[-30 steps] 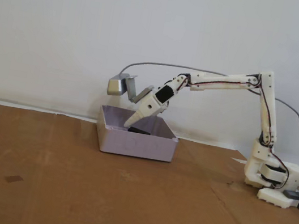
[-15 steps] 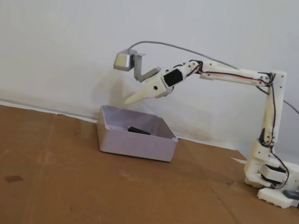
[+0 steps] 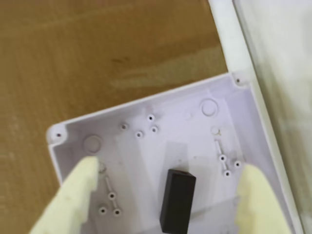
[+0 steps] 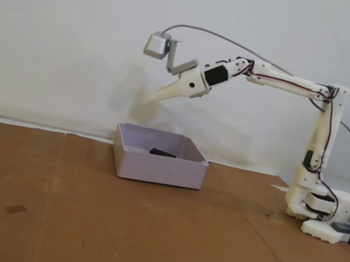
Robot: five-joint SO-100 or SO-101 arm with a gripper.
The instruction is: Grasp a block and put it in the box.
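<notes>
A dark rectangular block lies on the floor of a shallow pale lilac box, directly below the gripper and between its two cream fingertips as the wrist view looks down. The fingers are spread wide apart and hold nothing. In the fixed view the gripper hangs well above the box, tilted downward, with the block showing just over the rim. The box sits on a brown cardboard-covered table; the arm's white base stands well off to the right in that view, and a white wall is behind.

The block already rests inside the box, so the placing looks done and the step in hand appears to be the retreat. To do it well, the arm should keep the fingers apart and lift clear of the box walls, avoiding any downward dip that could nudge the block or shift the box.
</notes>
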